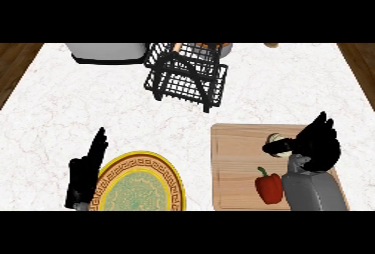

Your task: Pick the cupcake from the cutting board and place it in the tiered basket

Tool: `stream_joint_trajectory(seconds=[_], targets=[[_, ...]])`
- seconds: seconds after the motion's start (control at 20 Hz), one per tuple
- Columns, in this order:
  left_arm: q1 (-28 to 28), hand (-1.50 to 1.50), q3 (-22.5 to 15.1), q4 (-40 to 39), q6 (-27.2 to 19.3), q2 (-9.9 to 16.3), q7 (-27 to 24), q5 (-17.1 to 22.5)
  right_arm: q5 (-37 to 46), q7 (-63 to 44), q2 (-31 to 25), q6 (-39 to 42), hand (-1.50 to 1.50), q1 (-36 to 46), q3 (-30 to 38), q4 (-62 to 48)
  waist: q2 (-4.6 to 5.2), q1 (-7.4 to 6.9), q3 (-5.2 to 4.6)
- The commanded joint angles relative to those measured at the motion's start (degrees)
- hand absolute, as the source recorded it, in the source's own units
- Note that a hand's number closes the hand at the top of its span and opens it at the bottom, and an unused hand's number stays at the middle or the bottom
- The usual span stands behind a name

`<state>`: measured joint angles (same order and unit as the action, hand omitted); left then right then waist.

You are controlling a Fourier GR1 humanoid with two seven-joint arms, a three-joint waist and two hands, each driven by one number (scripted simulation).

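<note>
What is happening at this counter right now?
The right hand is over the cutting board, its fingers still open beside the cupcake, which looks to be still at the board. A red pepper lies on the board nearer the robot. The tiered basket stands further back on the counter, so the placing step is not yet done. The left hand rests open beside a patterned plate.

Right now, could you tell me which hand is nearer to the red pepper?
Right. The right hand is just above the red pepper on the cutting board; the left hand rests far left, beyond the plate.
</note>
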<state>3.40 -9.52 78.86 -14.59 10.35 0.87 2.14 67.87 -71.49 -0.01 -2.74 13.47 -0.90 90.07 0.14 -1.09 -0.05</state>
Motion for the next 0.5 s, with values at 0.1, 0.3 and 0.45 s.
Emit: stream_joint_trajectory(seconds=[0.1,0.3,0.45], targets=[[2.38,0.0,-1.42,1.26,-0.73,-1.26,-0.79,-0.98,-3.12,-13.73,0.01,4.96,-1.5,2.66,2.25,-4.34,-0.26,0.29,0.01],[-0.32,0.0,0.39,-1.41,0.24,-0.39,-0.86,-0.26,-6.21,-13.73,0.01,6.35,-1.5,6.6,4.56,-9.5,-0.04,0.16,-0.05],[-0.19,0.0,0.52,-0.9,0.41,0.31,-0.95,-0.76,-6.42,-13.73,0.01,6.42,-1.5,10.59,7.56,-13.61,0.0,-0.04,-0.01]])
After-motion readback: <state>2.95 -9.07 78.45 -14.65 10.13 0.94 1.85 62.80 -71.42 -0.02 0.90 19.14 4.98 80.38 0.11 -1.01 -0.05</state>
